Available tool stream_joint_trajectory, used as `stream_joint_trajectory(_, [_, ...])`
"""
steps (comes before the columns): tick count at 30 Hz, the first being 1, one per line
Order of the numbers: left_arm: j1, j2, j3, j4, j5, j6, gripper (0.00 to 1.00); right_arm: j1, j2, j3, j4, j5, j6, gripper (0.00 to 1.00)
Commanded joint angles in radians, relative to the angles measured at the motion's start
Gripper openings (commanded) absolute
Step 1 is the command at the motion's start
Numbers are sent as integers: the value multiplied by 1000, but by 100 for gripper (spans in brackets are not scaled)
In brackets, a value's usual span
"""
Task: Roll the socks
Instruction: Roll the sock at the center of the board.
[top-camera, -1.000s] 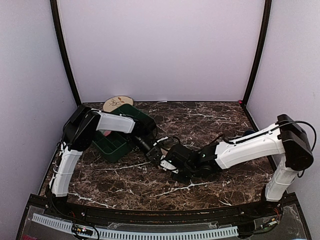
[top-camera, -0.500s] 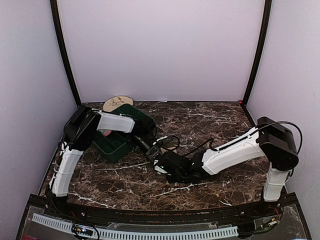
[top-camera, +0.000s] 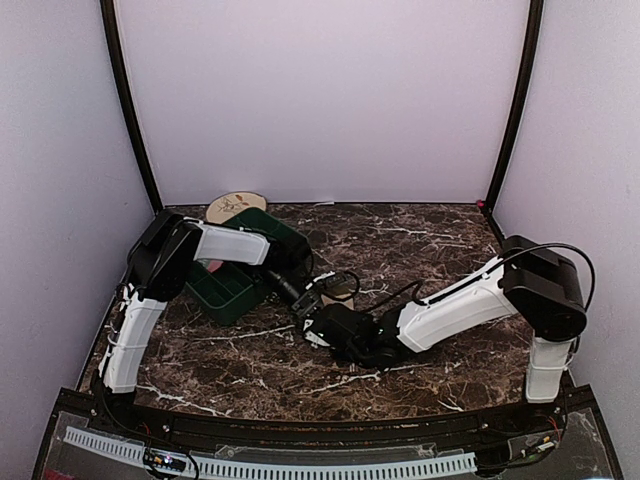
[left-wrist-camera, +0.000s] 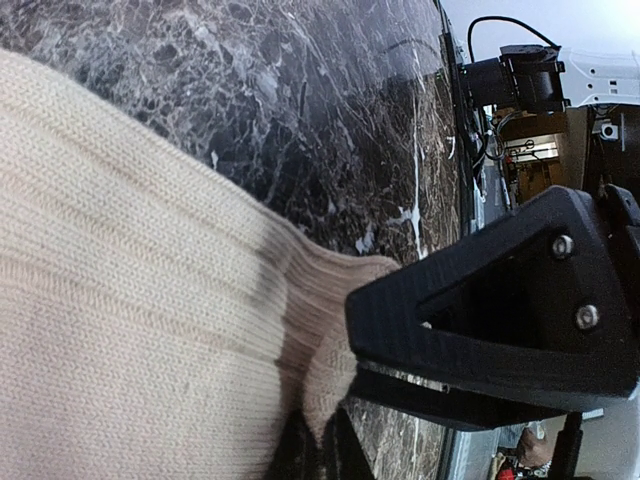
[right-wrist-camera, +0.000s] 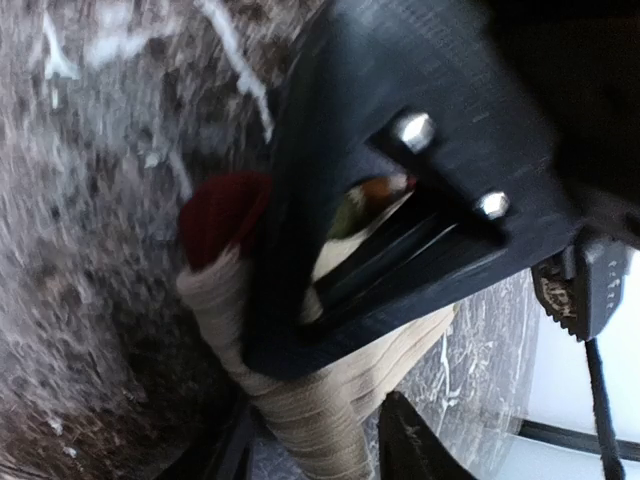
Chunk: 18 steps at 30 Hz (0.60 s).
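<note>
The tan sock (left-wrist-camera: 120, 300) fills the left of the left wrist view, lying on the marble. My left gripper (left-wrist-camera: 315, 440) is shut, pinching a fold at its edge. In the right wrist view the tan sock (right-wrist-camera: 300, 410) is a tight roll with a dark red cuff end (right-wrist-camera: 215, 215). My right gripper (right-wrist-camera: 320, 445) is closing around this roll. The left gripper's black finger (right-wrist-camera: 400, 180) presses on the same roll. A scrap of green and white (right-wrist-camera: 345, 215) shows behind it; the pink sock is otherwise hidden. In the top view both grippers, left (top-camera: 300, 298) and right (top-camera: 332, 328), meet at the table's middle.
A dark green bin (top-camera: 235, 285) stands under the left arm at the left. A round beige patterned plate (top-camera: 237, 207) leans at the back wall. Black corner posts (top-camera: 515, 110) rise at both sides. The table is dark marble (top-camera: 430, 235).
The right arm has swung left, its shoulder now nearer the middle, and its gripper has shifted a little left, closer to the left gripper. The left arm has stayed still.
</note>
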<state>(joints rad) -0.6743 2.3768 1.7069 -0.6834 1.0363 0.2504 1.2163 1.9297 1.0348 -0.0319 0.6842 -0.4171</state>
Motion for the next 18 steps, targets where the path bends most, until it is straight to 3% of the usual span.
stream_joint_trajectory(1, [21,17,17,-22,22,16,0,-31,36,-16,-39,-54,20,39])
stream_joint_trajectory(18, [29,39,44,-39,27,19,1,-125,86,94,-142,-239,75,10])
